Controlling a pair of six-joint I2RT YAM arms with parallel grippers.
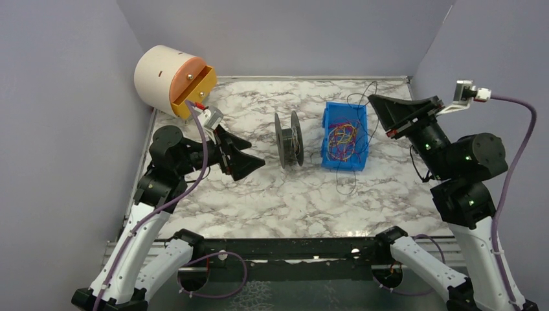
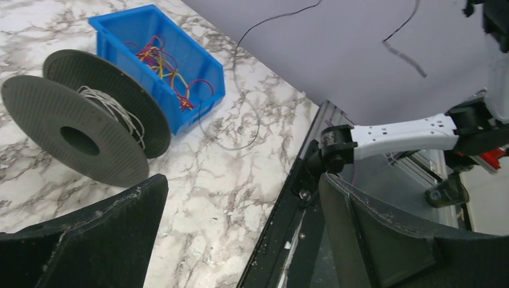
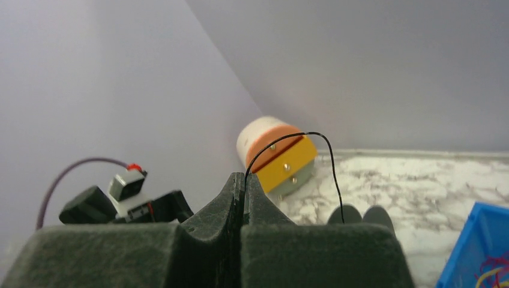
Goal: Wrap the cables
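Pinching the long black strand (image 3: 307,133) up high on the right, the right jaws are shut on it. The left jaws gape wide and empty near the spool (image 1: 289,139). Coloured cables (image 1: 342,137) sit in the blue bin (image 1: 344,164). A hard tug could snap the strand or tip the bin. The table (image 1: 259,194) is white marble; the walls are pale purple.

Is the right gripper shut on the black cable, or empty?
Shut on it: the right gripper has its jaws pressed together, with the black cable pinched between them and looping out above.
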